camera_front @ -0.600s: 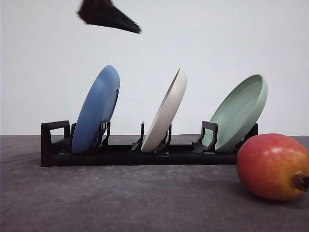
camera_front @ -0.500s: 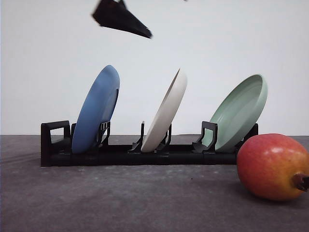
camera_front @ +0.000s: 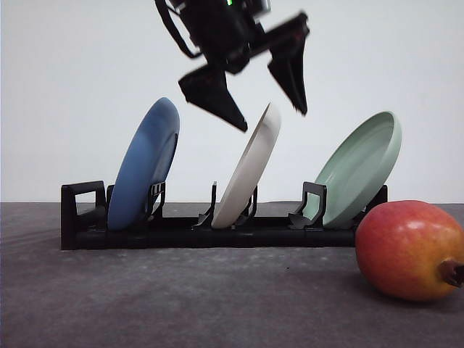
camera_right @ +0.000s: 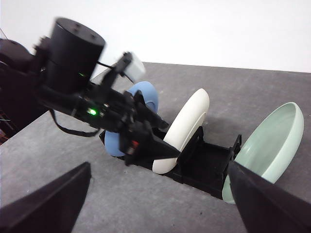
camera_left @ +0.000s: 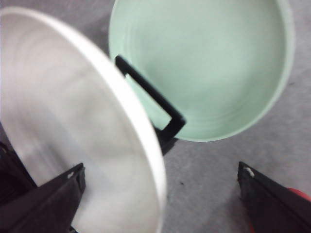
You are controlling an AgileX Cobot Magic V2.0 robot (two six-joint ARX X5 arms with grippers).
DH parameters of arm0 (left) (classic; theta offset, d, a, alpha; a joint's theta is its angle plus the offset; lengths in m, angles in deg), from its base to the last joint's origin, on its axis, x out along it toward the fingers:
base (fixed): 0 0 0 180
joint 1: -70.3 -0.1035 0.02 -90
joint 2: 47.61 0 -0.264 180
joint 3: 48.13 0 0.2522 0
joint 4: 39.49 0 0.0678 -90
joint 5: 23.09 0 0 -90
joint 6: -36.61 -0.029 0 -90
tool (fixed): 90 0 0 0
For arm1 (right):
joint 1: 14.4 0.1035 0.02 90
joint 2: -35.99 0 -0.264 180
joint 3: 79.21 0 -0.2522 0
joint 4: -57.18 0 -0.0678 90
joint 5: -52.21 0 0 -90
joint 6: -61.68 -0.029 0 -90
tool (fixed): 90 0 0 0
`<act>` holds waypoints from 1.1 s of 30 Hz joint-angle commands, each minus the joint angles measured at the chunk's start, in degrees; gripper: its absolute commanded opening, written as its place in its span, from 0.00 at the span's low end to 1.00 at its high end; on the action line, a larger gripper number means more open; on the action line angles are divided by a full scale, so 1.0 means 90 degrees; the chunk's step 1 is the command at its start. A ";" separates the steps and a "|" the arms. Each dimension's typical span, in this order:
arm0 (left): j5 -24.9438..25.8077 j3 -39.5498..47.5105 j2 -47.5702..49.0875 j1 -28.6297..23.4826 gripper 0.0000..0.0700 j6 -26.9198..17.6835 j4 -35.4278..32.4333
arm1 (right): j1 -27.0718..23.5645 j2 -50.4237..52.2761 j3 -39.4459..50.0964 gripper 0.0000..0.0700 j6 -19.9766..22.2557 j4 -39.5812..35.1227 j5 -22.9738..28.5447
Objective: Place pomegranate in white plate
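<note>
I have the left gripper point(camera_front: 264, 101) above the rack, its jaws spread wide and empty, one finger on each side of the top rim of the white plate point(camera_front: 250, 170). The plate stands on edge in the middle slot of the black rack point(camera_front: 181, 235), leaning toward the right, with the blue plate point(camera_front: 145, 163) on one side and the pale green plate point(camera_front: 359, 167) on the other. So the rim runs straight through the gap between my fingers; in the left wrist view the white plate point(camera_left: 73, 121) sits between the two fingertips point(camera_left: 53, 201).

The right gripper point(camera_right: 160, 194) is also splayed open and holds nothing, looking over the rack from a distance.

The pomegranate point(camera_front: 409, 250) lies on the grey table point(camera_front: 181, 304) in front of the rack's right end, below the green plate, its calyx pointing right. I judge it nearer the right arm.
</note>
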 commanded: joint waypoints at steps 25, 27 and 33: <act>-0.0015 -0.0170 -0.0176 0.0151 0.00 0.0367 -0.0202 | 0.0000 -0.0027 -0.0109 0.82 -0.0075 -0.0051 0.0002; -0.0015 -0.0170 -0.0030 0.0170 0.00 0.0359 -0.0216 | -0.0002 -0.0024 -0.0109 0.82 -0.0075 -0.0046 0.0002; -0.0015 -0.0170 0.0618 0.0254 0.00 0.0364 -0.0214 | -0.0002 -0.0027 -0.0109 0.82 -0.0073 0.0005 0.0002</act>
